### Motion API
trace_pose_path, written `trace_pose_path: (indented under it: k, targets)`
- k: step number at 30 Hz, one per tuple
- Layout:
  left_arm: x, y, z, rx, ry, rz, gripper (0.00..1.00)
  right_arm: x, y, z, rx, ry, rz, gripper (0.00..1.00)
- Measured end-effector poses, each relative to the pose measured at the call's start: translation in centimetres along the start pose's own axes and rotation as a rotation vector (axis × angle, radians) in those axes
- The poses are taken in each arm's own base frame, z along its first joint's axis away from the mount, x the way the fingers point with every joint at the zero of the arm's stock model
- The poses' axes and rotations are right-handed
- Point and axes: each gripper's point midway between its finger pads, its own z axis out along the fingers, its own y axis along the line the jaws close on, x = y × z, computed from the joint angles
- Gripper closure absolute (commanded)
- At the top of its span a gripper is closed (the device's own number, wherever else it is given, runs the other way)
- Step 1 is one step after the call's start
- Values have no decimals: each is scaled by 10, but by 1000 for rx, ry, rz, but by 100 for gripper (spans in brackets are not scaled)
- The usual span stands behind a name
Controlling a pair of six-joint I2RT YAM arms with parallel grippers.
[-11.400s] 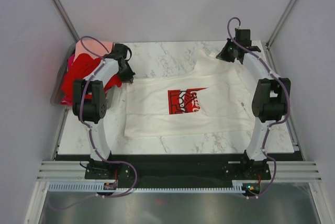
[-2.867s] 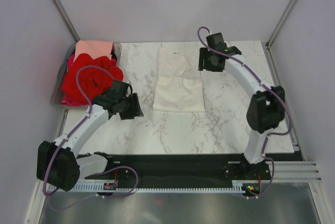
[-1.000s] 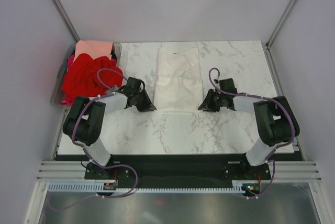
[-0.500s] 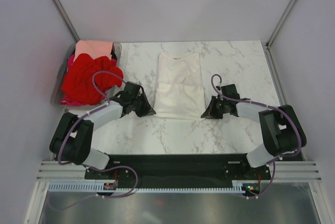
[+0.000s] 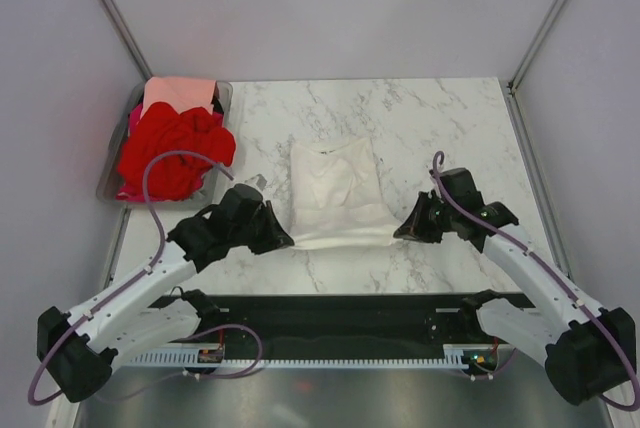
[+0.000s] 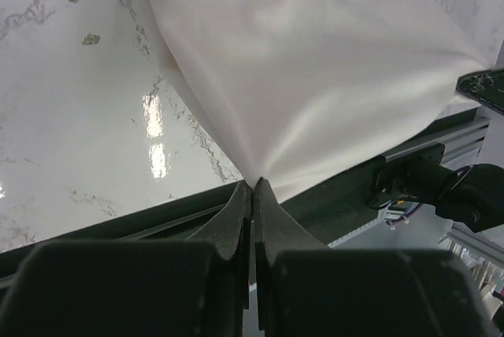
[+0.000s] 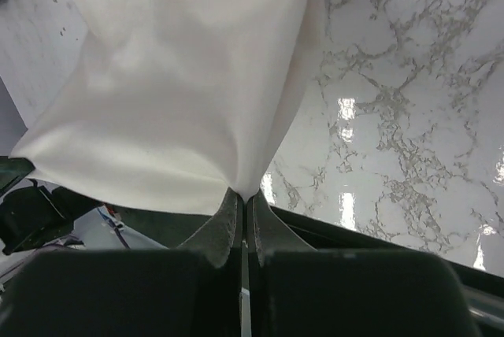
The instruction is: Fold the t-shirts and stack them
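Observation:
The cream-white t-shirt [image 5: 336, 193] lies folded into a compact rectangle at the table's middle, print hidden. Its near edge is lifted toward the front. My left gripper [image 5: 288, 241] is shut on the near left corner of the cream-white t-shirt [image 6: 315, 77]. My right gripper [image 5: 399, 233] is shut on the near right corner of the cream-white t-shirt [image 7: 189, 93]. The cloth hangs taut between them. The bright red t-shirts [image 5: 172, 150] and the salmon-pink one [image 5: 180, 94] are heaped at the far left.
The clear plastic bin [image 5: 224, 96] holds the red and pink heap at the table's far left corner. The marble table [image 5: 440, 118] ends at a black front rail [image 5: 340, 313]. Grey walls and metal posts close in both sides.
Both grippers have taken the shirt's near corners and pulled back toward the front edge, lifting the near edge and dragging the shirt nearer. The arms have drawn back, elbows out and higher.

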Motion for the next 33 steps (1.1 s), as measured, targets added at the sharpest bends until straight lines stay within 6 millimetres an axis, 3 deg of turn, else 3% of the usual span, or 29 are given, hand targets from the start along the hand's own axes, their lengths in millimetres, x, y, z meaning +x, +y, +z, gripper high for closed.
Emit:
trace_pose_path:
  k: [5,9,19,24,31,33]
  targets:
    - [-32,-21,-23,-41,-72,2,98,-48,43,-31,8,-91,-37,100]
    - [-70,-31,-25,-88,-132,-7,98,-88,66,-34,40,-146,-79,100]
    - [-144,-17,-4,-188,-159,-59,98,-145,73,5,132,-100,-108,100]
    - [-175,-18,14,-200,-144,-51,98,-185,80,23,139,-114,-117,100]
    - [-220,-3,70,-241,-75,-76,98,-239,68,73,172,-91,-88,100]
    - [-235,4,91,-250,-58,-87,93,-255,63,89,178,-83,-75,91]
